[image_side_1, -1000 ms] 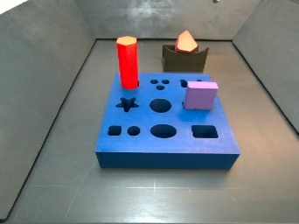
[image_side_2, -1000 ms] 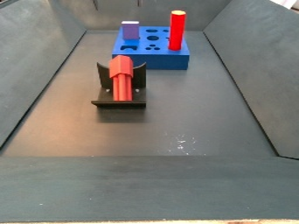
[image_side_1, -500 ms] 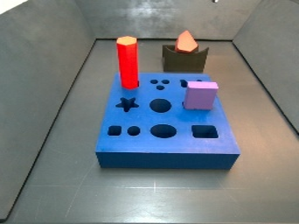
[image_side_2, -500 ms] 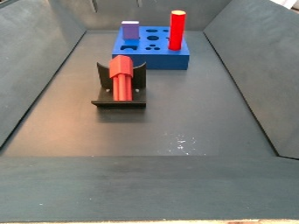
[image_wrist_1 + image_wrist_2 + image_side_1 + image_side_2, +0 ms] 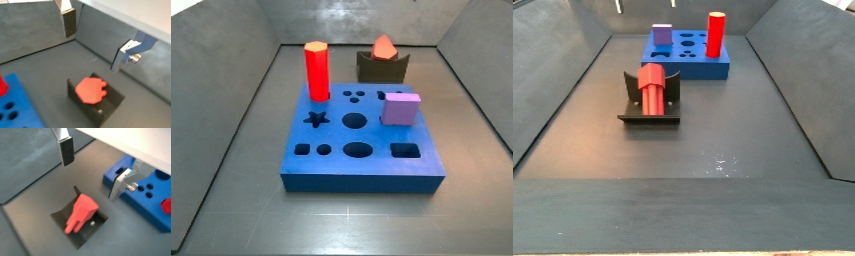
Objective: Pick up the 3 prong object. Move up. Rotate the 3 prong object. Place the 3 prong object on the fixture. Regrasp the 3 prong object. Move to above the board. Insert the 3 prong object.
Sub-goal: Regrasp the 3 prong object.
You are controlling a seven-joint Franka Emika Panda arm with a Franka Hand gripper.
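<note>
The salmon-red 3 prong object (image 5: 90, 90) (image 5: 81, 213) lies in the notch of the dark fixture (image 5: 109, 108) (image 5: 95, 226), with nothing holding it. Both side views show it there (image 5: 384, 46) (image 5: 652, 85) on the fixture (image 5: 382, 69) (image 5: 649, 119), beside the blue board (image 5: 358, 172) (image 5: 680, 70). In both wrist views my gripper (image 5: 94, 39) (image 5: 92, 167) hangs open above the piece, well apart from it, with nothing between its fingers (image 5: 69, 22) (image 5: 66, 150). In the side views the gripper does not clearly show.
A tall red hexagonal column (image 5: 317, 70) (image 5: 716, 33) and a purple cube (image 5: 401, 109) (image 5: 661, 36) stand in the board. Sloping grey walls enclose the dark floor on all sides.
</note>
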